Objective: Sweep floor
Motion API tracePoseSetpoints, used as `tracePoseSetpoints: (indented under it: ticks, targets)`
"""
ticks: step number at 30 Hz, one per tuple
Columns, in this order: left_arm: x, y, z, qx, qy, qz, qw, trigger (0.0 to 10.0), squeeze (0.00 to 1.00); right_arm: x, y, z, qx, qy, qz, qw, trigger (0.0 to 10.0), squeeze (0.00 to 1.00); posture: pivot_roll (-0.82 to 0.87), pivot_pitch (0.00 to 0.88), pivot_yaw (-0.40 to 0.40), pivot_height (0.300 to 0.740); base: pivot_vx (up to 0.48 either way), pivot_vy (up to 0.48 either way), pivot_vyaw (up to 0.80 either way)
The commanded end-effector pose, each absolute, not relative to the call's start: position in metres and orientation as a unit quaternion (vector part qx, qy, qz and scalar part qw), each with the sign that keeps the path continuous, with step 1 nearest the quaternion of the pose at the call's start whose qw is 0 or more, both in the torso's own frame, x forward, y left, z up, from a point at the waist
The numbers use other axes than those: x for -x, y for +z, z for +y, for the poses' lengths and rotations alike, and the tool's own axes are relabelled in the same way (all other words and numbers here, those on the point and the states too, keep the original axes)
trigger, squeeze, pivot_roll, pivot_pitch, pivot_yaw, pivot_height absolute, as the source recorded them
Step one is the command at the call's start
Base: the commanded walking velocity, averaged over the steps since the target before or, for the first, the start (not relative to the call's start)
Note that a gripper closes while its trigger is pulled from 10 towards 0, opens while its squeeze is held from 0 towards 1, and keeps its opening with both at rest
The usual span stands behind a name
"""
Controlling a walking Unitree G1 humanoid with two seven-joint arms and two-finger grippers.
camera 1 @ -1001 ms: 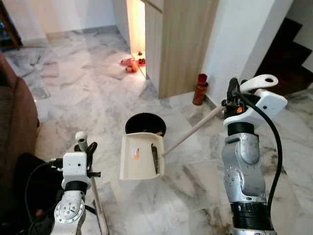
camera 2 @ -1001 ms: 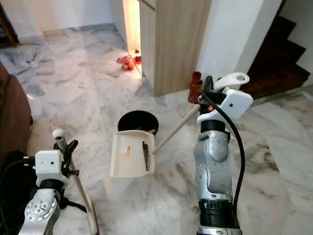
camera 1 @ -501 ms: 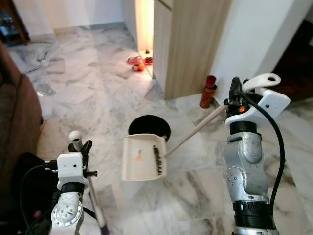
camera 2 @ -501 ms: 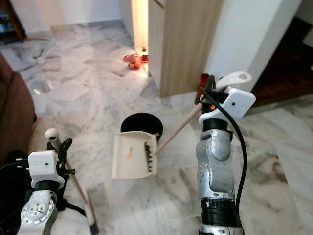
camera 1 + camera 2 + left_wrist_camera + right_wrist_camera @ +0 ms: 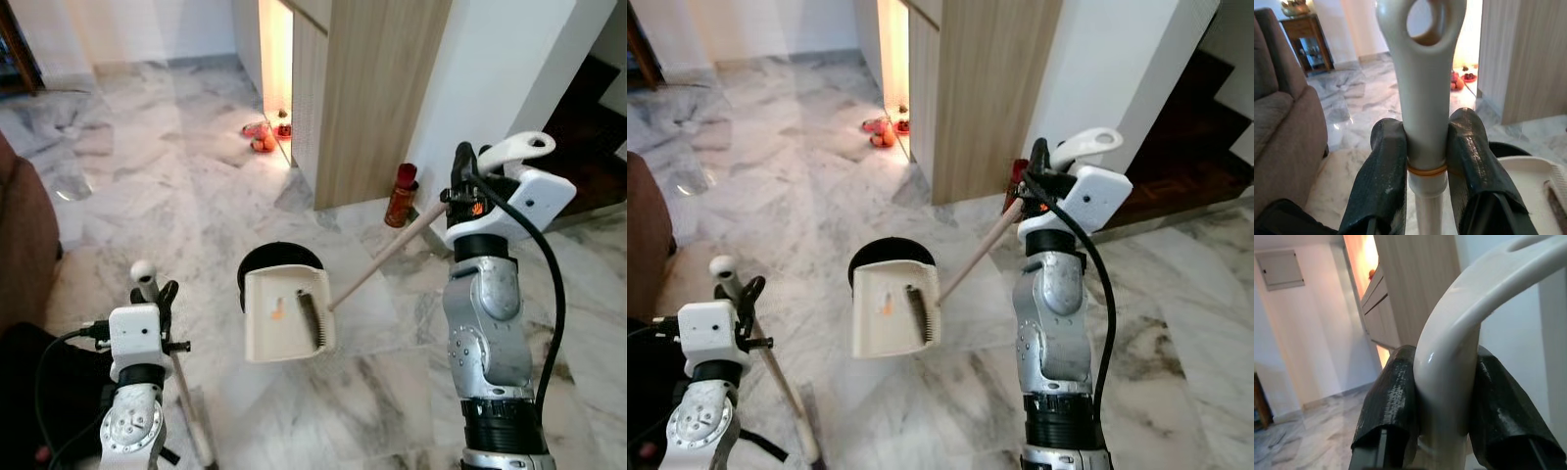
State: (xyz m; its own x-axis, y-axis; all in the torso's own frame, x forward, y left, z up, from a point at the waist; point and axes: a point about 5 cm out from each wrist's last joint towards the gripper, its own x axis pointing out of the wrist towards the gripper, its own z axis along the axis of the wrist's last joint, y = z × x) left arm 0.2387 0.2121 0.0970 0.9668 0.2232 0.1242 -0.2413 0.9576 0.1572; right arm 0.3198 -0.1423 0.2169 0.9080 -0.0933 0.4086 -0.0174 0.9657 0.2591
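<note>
A Unitree G1 stands on a marble floor point(image 5: 176, 206) mid-sweep, a cleaning implement in each arm. Nearest the camera, the left tool point(image 5: 1425, 166) is clamped on the pale broom handle point(image 5: 1422, 98) just below its hanging loop, both black fingers point(image 5: 1383, 171) pressed against the shaft; the handle runs down beside the robot's left arm, and its head is cut off at the frame's lower edge, so the bristles cannot be judged. The right tool point(image 5: 1442, 396) grips the curved top of the dustpan handle point(image 5: 387, 253), holding the cream dustpan point(image 5: 284, 313) raised and roughly level, partly over the black bin point(image 5: 266, 260) just behind it. A small orange scrap point(image 5: 276, 313) and a dark comb-like strip lie in the pan.

The risk, by these frames, is a miss: the pan only partly overlaps the bin's mouth, and a tilt from this position could shed debris onto the floor beside it. The long handle also passes close to a red bottle point(image 5: 401, 195) standing at the foot of the wooden cabinet point(image 5: 377, 88); a swing could knock it over. Further off, small red and orange objects point(image 5: 263, 134) by the lit opening are too small to identify, and the bin's contents are hidden behind the pan.
</note>
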Motion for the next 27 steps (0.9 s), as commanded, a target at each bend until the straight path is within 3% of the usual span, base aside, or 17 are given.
tracePoseSetpoints:
  ticks: [1,7,27]
  targets:
    - [-0.24,0.1075,0.2104,-0.096,0.117,-0.077,0.985,10.0,0.0,-0.3161,0.2349,-0.1416,-0.148,-0.011,-0.251,0.957,10.0,0.0,0.14,0.041,-0.029,0.74,0.281,0.0,0.0]
    - [-0.2399,0.1076,0.2106,-0.097,0.118,-0.078,0.985,10.0,0.0,-0.3158,0.2338,-0.1402,-0.146,-0.008,-0.249,0.957,10.0,0.0,0.14,0.025,-0.028,0.74,0.279,0.0,0.45]
    - [-0.2414,0.1088,0.2098,-0.097,0.119,-0.081,0.985,10.0,0.0,-0.3164,0.2362,-0.1386,-0.149,-0.002,-0.251,0.956,10.0,0.0,0.15,0.027,-0.031,0.74,0.279,0.0,0.0]
